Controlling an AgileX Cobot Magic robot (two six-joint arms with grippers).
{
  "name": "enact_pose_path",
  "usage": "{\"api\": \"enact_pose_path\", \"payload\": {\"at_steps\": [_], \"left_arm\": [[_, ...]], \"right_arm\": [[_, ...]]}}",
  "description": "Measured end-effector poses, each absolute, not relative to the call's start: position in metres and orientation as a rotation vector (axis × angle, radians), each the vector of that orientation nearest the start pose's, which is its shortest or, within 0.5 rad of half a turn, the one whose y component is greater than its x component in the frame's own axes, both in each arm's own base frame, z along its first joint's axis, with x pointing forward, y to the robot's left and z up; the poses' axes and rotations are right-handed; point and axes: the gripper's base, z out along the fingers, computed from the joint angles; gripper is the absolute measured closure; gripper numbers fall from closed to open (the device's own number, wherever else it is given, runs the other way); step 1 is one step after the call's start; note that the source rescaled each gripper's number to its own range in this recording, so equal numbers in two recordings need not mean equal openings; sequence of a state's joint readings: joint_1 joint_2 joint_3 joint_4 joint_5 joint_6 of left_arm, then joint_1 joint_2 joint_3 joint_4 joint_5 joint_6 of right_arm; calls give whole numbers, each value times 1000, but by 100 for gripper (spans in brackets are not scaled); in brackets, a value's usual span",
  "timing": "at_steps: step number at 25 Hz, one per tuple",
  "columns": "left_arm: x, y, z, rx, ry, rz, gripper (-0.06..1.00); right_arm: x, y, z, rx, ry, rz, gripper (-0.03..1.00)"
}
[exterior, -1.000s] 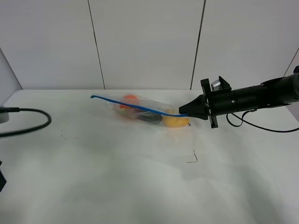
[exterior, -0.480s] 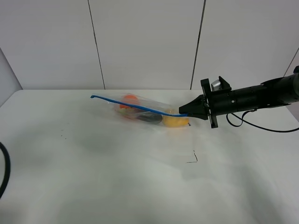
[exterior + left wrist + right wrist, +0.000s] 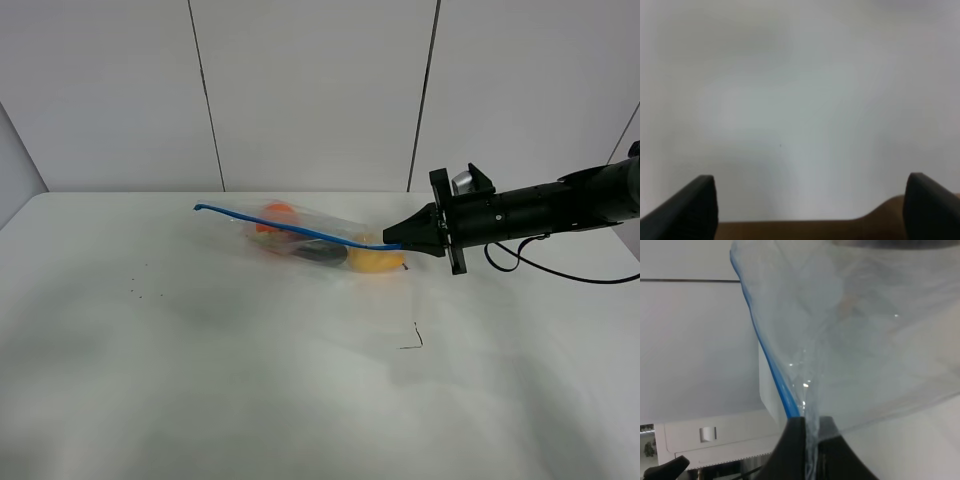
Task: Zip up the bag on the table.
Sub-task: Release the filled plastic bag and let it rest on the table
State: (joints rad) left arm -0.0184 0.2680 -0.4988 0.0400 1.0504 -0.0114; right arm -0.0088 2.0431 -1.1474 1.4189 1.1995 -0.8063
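Note:
The clear bag (image 3: 320, 238) lies on the white table (image 3: 250, 380), with orange (image 3: 279, 213), dark purple (image 3: 320, 253) and yellow (image 3: 374, 260) produce inside. Its blue zipper strip (image 3: 290, 229) runs along the top, held up off the table. My right gripper (image 3: 392, 243) is shut on the bag's right end at the strip. The right wrist view shows the jaws (image 3: 811, 425) pinching the plastic (image 3: 855, 340) beside the strip (image 3: 771, 365). My left gripper (image 3: 810, 200) is open and empty, facing a blank pale surface. It is outside the exterior view.
A thin black mark (image 3: 413, 340) lies on the table in front of the bag, and small specks (image 3: 140, 290) lie at the left. The right arm's cable (image 3: 560, 272) hangs over the table's right side. A panelled wall stands behind.
The left arm's black cable at the left edge of the exterior view has withdrawn out of sight. The bag and right gripper have not moved.

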Motion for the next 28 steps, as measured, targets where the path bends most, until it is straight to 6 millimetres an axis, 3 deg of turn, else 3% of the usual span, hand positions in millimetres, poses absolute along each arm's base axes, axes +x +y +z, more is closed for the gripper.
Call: {"api": "enact_pose_path", "payload": {"at_steps": [11,18,20,22,25,26,28], "left_arm": [[-4,3,277,6,2041,29,-2],[-4,3,277,6,2039,29,-2],[-4,3,277,6,2038,29,-2],[-4,3,277,6,2038,29,-2],[-4,3,277,7,2038,29,-2],[-4,3,277,7,2038,29,-2],[-4,3,277,7,2038,29,-2]], "right_arm": [[366,81,158,140,2487,1698,97],[366,81,158,140,2487,1698,97],[366,81,158,161,2492,1704,92],[366,81,158,187,2498,1715,73],[365,81,158,192,2513,1714,25],[364,80,157,188,2527,1708,13],[363,80,155,185,2564,1695,3]]}}
